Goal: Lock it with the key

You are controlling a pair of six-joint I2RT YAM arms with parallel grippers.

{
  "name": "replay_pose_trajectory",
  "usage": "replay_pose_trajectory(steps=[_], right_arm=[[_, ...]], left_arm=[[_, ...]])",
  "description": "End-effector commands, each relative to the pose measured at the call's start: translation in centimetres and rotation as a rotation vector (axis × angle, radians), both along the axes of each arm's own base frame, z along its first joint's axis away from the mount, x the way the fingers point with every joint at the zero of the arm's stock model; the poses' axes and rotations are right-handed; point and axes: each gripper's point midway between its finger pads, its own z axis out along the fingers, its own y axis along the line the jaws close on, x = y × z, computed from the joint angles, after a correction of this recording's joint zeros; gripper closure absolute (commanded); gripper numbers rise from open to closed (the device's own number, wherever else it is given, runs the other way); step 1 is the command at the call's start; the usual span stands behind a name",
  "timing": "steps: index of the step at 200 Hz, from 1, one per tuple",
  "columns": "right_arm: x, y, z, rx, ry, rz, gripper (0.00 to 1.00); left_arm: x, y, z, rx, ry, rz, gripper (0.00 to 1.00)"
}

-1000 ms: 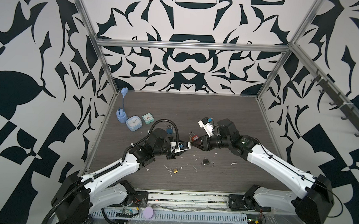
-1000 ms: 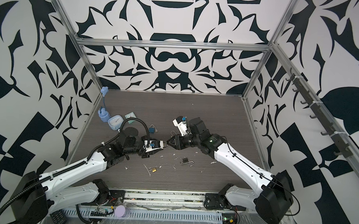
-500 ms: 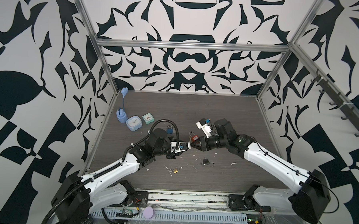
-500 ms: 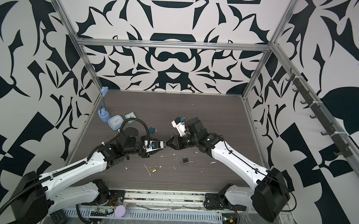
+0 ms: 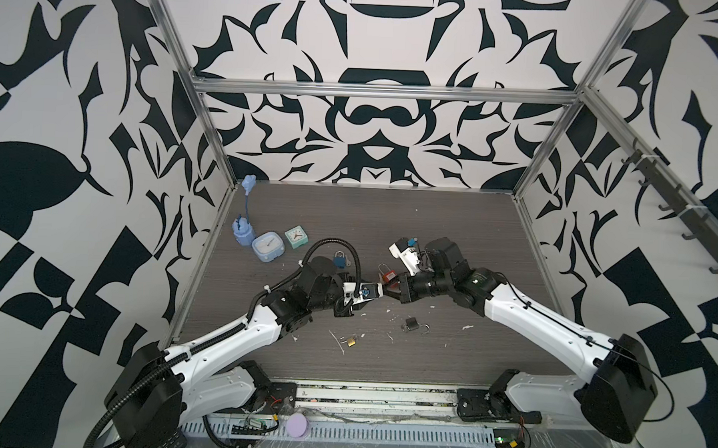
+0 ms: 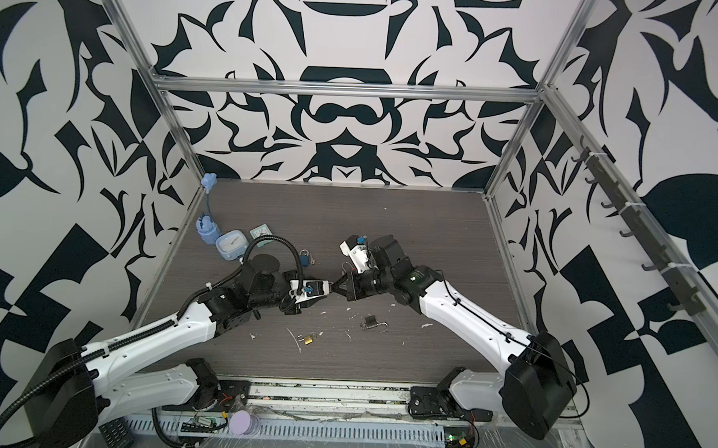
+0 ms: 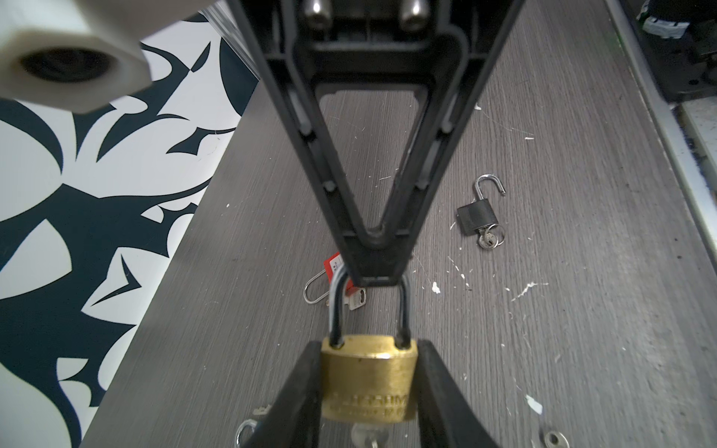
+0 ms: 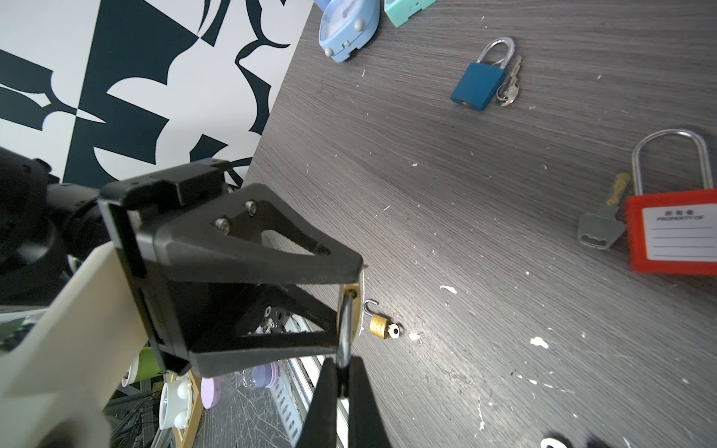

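One brass lock (image 7: 368,382), held twice: left pincer (image 7: 369,357) clamps its sides, right pincer (image 8: 343,362) closed on the shackle (image 7: 403,310). Red lock (image 8: 671,236) lies on tabletop (image 8: 465,194) near the brass lock.

Only one label reads clearly from my seat.
The red padlock (image 8: 673,236) carries a white label (image 8: 681,232) printed "PROPERTY OF", with small Chinese characters at twelve o'clock of those words; the brass padlock (image 7: 368,380) stamping is too blurred.

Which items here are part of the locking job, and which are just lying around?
In use: large brass padlock, left gripper on its body, right gripper on its shackle.
Lying about: red padlock, blue padlock, black padlock, small brass padlock, blue clock, teal clock.
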Motion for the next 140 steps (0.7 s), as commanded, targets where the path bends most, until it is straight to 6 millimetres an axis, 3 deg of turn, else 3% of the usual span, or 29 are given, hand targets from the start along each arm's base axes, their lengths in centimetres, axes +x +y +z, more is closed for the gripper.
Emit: replay_pose_trajectory(steps=[1,140], right_arm=[[0.0,0.7,0.8,0.036,-0.009,0.018,1.0],[-0.5,1.2,-1.9,0.03,0.067,0.042,1.0]], left_arm=[[0.7,-1.2,3.4,-0.086,-0.085,-0.005,1.0],[0.7,-3.0,7.2,-0.213,-0.153,-0.048,1.0]])
